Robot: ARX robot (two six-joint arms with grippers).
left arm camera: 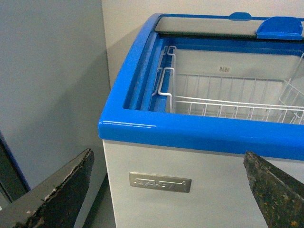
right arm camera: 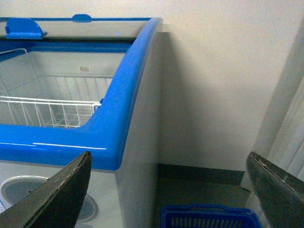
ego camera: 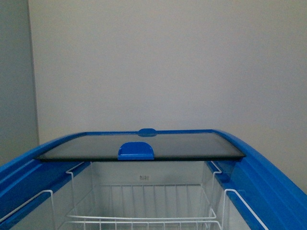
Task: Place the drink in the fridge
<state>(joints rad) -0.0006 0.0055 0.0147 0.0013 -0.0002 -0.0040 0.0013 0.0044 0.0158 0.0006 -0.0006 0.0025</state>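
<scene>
With its glass lid (ego camera: 144,146) slid back, the fridge (ego camera: 268,172) stands ready to receive, yet the left pincer (left arm camera: 171,190) and right pincer (right arm camera: 168,190) hang spread and empty, and no drink is anywhere in view.

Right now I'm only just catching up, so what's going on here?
The robot faces the fridge, whose glass lid is slid back, leaving the wire basket exposed. The left claw and right claw are both open and hold nothing. No drink shows in any view; a blue crate sits on the floor beside the fridge.
</scene>
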